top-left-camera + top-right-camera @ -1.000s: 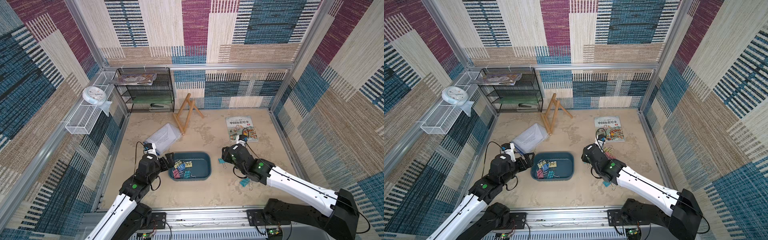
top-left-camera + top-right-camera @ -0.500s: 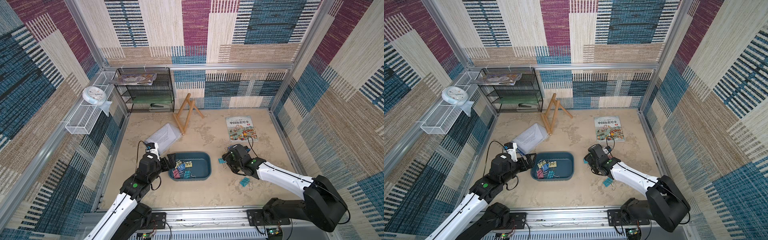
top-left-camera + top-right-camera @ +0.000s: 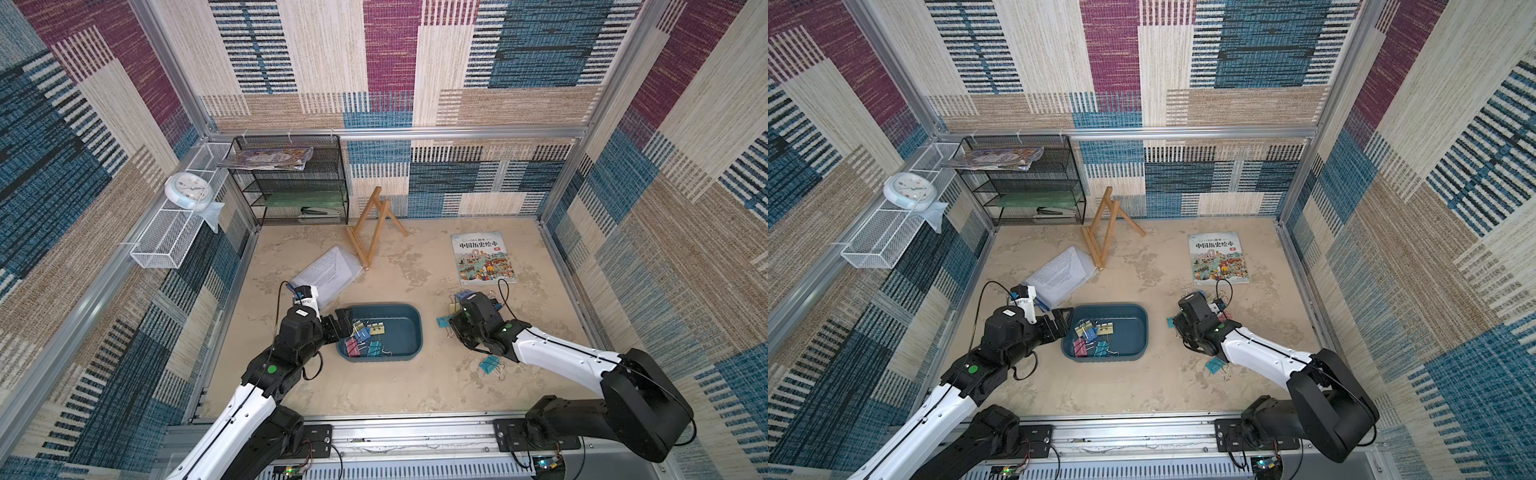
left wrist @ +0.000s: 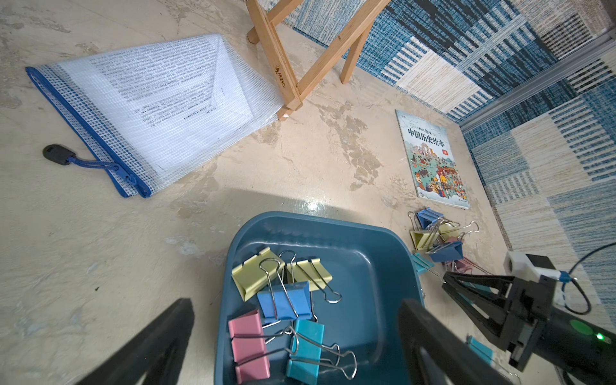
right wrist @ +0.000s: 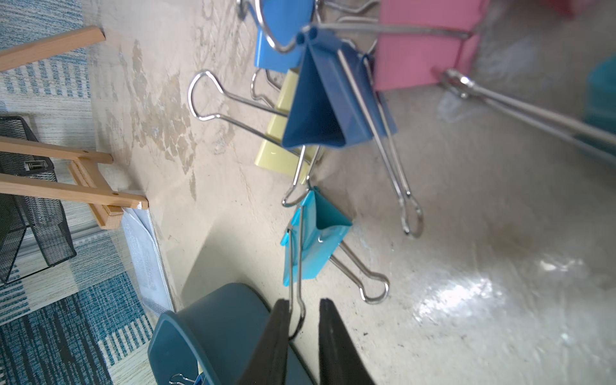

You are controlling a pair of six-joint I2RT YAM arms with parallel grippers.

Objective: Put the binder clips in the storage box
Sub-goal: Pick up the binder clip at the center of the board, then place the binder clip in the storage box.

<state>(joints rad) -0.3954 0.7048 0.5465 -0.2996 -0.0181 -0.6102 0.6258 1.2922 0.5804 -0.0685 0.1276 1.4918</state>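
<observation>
the storage box (image 3: 409, 332) sits on the sandy table (image 3: 374, 386) between the two arms. we count five binder clips (image 4: 283, 300) lying in it: two yellow, one blue, one pink and one teal, heaped toward the end nearest the left arm. the left gripper (image 4: 296, 302) hovers over that end with its jaws spread wide and nothing between them. more clips lie on the table past the box's other end: a loose cluster (image 4: 436, 238) of blue, yellow and pink near the picture book (image 3: 484, 257), and a stray teal clip (image 3: 489, 365) beside the right arm. the right gripper (image 5: 303, 301) is down at the teal clip (image 5: 313, 240) that lies near the box's end. its jaws are drawn nearly together around one wire handle, which touches one pad (image 5: 273, 340) while a slit shows at the other, so we cannot tell whether the pinch is firm. that clip's body rests on the table, outside the box.
</observation>
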